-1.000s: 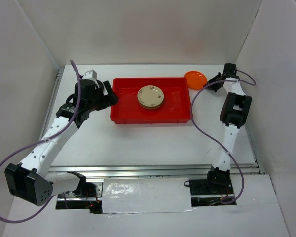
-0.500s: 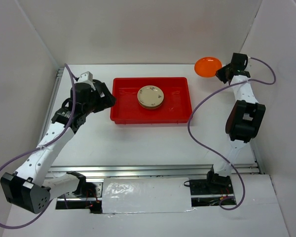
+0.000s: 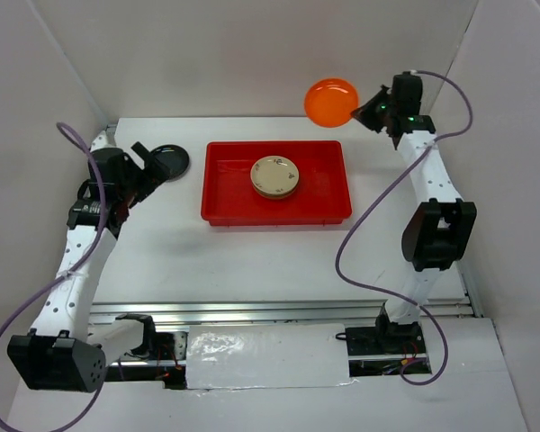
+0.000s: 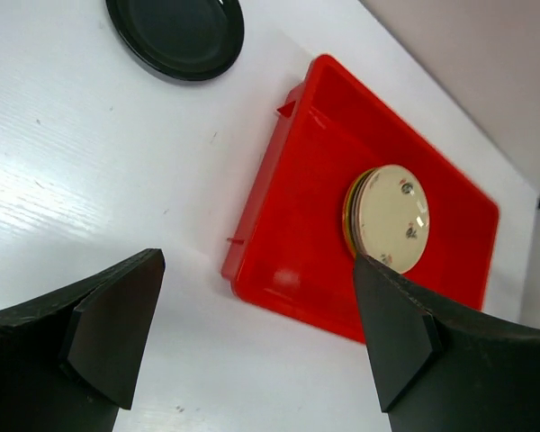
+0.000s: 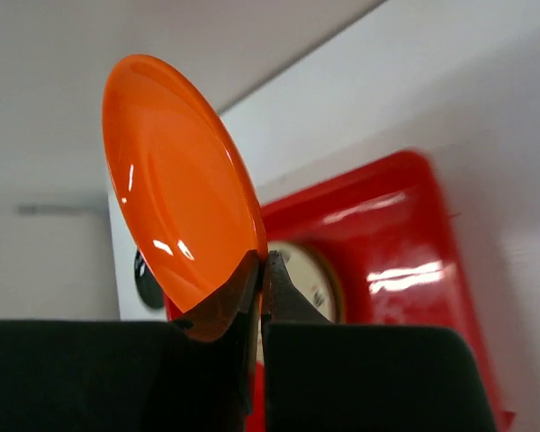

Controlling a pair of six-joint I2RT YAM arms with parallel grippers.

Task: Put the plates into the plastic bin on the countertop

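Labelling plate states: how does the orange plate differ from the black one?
The orange plate is pinched by its rim in the right gripper, held tilted in the air; the black plate lies flat on the countertop, ungripped, left of the plastic bin. Both are round and outside the bin.

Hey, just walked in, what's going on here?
Plates are being put into the red bin. The right gripper holds an orange plate by its rim, up in the air near the bin's far right corner. The left gripper is open beside a black plate lying on the countertop left of the bin. A cream floral plate sits inside the bin.
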